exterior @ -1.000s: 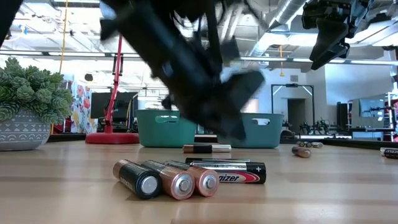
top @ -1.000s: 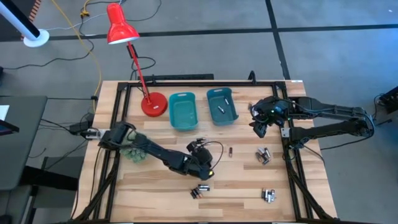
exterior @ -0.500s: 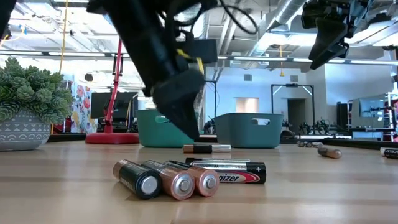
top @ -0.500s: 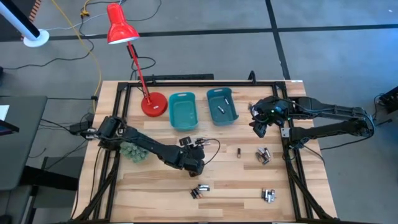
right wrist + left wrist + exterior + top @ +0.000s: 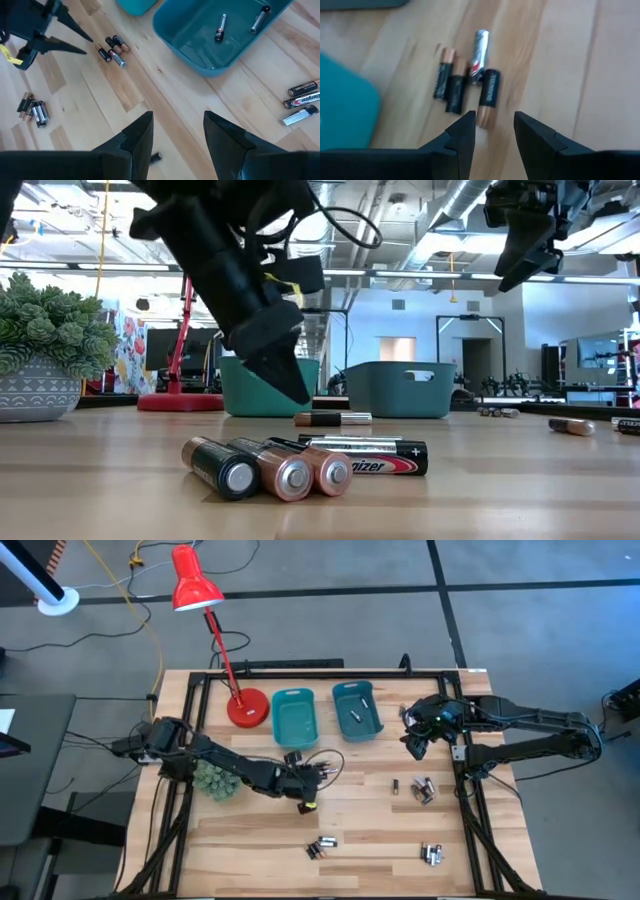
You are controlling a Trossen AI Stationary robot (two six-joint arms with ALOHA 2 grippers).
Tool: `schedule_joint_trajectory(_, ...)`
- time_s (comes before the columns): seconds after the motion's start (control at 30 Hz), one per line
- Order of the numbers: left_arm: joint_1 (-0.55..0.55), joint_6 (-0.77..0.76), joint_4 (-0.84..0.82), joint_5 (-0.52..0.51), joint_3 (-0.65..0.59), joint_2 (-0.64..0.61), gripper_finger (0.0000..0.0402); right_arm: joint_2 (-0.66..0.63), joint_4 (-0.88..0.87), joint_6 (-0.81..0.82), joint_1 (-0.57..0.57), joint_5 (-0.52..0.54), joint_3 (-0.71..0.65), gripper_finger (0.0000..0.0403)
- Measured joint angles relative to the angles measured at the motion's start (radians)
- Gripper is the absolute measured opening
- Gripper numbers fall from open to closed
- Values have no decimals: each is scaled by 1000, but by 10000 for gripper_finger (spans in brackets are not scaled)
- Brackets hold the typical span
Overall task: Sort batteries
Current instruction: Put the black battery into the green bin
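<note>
Four small cells, three black-and-copper and one silver-and-red point(image 5: 465, 82), lie side by side on the wood point(image 5: 300, 465) near the teal bin. My left gripper point(image 5: 494, 125) hangs open and empty above the table point(image 5: 300, 783), beside that group. A single cell point(image 5: 396, 786) lies farther right point(image 5: 570, 425). Two more groups point(image 5: 425, 788) point(image 5: 432, 854) sit on the right side. The darker bin point(image 5: 225, 35) holds two cells point(image 5: 220, 27). My right gripper point(image 5: 177, 125) hovers open and empty to the right of it point(image 5: 413, 748).
A red desk lamp stands on its base point(image 5: 247, 707) left of the bins. A potted spiky green plant point(image 5: 215, 783) sits under my left arm. Three cells point(image 5: 302, 100) lie beside the darker bin. Four cells lie behind the front group. Black rails edge the table.
My left gripper has drawn back toward the table's left and far side, away from the front group, and still hangs at the same height. The single cell has rolled along the table toward the right edge. My right arm has kept still.
</note>
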Motion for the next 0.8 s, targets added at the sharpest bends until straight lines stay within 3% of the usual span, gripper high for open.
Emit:
schedule_joint_trajectory(0.23, 62, 104, 79, 163, -24, -9, 129, 0, 21, 25, 0, 0, 0, 189)
schedule_joint_trajectory(0.8, 121, 167, 77, 255, -24, -2, 129, 0, 45, 53, -1, 0, 0, 189)
